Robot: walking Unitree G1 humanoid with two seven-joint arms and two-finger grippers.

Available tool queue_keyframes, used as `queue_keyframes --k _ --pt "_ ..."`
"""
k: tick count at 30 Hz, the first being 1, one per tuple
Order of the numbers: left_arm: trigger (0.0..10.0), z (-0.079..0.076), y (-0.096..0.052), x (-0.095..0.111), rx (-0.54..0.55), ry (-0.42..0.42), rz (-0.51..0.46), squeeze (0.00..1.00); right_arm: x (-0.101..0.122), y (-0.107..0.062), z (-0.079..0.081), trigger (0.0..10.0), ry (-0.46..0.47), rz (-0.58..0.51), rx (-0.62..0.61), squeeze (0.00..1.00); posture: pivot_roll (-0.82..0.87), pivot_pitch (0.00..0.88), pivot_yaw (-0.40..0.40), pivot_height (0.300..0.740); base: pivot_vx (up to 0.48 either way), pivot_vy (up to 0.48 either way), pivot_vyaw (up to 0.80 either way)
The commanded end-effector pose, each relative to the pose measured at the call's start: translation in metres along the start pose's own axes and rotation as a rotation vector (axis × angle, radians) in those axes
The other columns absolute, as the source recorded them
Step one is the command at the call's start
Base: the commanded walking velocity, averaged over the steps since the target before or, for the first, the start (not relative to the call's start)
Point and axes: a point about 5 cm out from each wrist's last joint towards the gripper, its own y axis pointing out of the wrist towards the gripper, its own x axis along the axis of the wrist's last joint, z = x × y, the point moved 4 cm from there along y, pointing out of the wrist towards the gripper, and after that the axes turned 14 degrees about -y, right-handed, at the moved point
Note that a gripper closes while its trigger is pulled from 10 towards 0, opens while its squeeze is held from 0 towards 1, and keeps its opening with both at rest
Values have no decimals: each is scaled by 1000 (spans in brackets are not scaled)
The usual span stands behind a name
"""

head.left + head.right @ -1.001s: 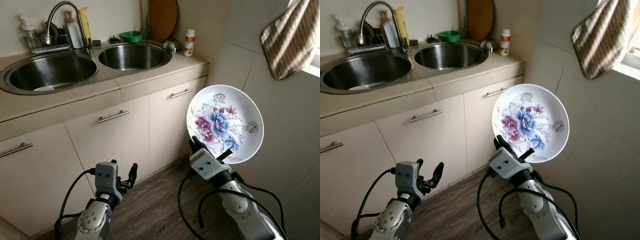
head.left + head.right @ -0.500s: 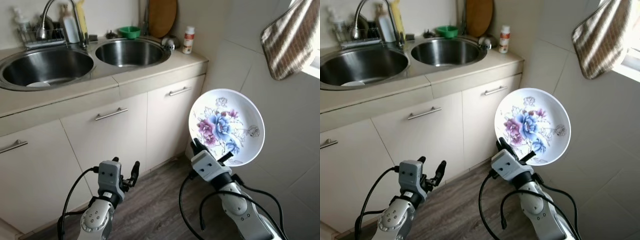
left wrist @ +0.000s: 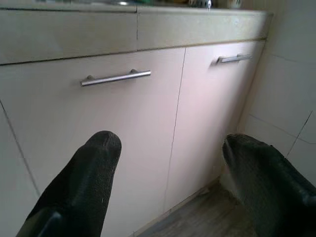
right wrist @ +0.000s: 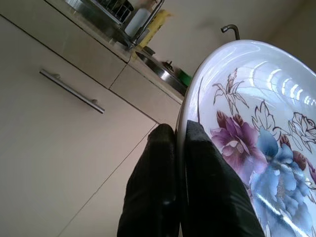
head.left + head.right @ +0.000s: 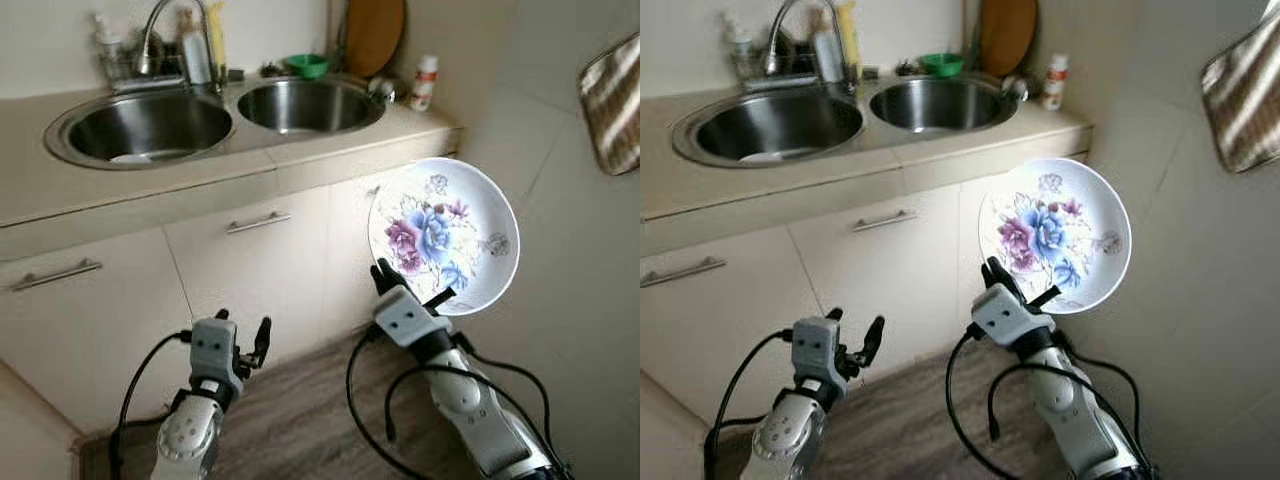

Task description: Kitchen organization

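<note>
The left claw (image 5: pixel 243 338) is held low before the cupboard doors (image 5: pixel 250 270), its fingers (image 3: pixel 89 168) spread apart with nothing between them. On the surface (image 5: pixel 30 190) above, two steel sinks (image 5: pixel 150 125) are set side by side. To the right, a flowered plate (image 5: pixel 443 233) is held upright in the air, clamped at its lower rim by the right claw (image 5: pixel 392 285).
</note>
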Motion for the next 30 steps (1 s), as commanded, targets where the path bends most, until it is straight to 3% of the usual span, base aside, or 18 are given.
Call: queue_keyframes --k 1,3,4,5,6,7,9,10,12,17,20,22,25,30 --pt "10000 -8 7 16 -33 -75 -51 0 13 13 -23 10000 186 25 -122 0 23 0 -77 740 0 0 0" --pt "10000 -3 10 8 20 -60 31 0 11 19 -27 10000 345 110 -146 0 13 0 -42 740 0 0 0" --pt "10000 -3 10 8 20 -60 31 0 11 19 -27 10000 345 110 -146 0 13 0 -42 740 0 0 0" --pt "10000 -13 2 5 -23 -81 12 0 4 18 -30 10000 181 89 -149 0 3 0 -57 740 0 0 0" --pt "10000 -16 -3 0 -61 19 17 0 1 14 -33 10000 153 56 -158 0 45 0 -63 740 0 0 0" --pt "10000 -16 -3 0 -61 19 17 0 1 14 -33 10000 153 56 -158 0 45 0 -63 740 0 0 0" --pt "10000 5 5 18 17 -57 -36 0 6 15 -38 10000 133 8 -149 0 28 0 -54 740 0 0 0" --pt "10000 5 5 18 17 -57 -36 0 6 15 -38 10000 133 8 -149 0 28 0 -54 740 0 0 0" --pt "10000 16 7 28 48 36 -68 0 -1 14 -36 10000 130 53 -156 0 29 0 -41 740 0 0 0" --pt "10000 4 -7 22 28 8 -58 0 13 14 -34 10000 96 26 -170 0 22 0 -53 740 0 0 640" --pt "10000 -2 -1 24 -6 39 -70 0 20 13 -31 10000 76 -24 -161 0 26 0 -56 740 0 0 800" --pt "10000 -4 9 44 -23 71 -142 0 25 12 -34 10000 71 -75 -169 0 22 0 -45 740 0 0 800" --pt "10000 -6 11 59 -18 82 -199 0 23 13 -41 10000 64 -76 -192 0 26 0 -54 740 0 0 800" --pt "10000 -7 12 66 -24 81 -231 0 24 17 -47 10000 64 -84 -217 0 25 0 -62 740 319 0 293"
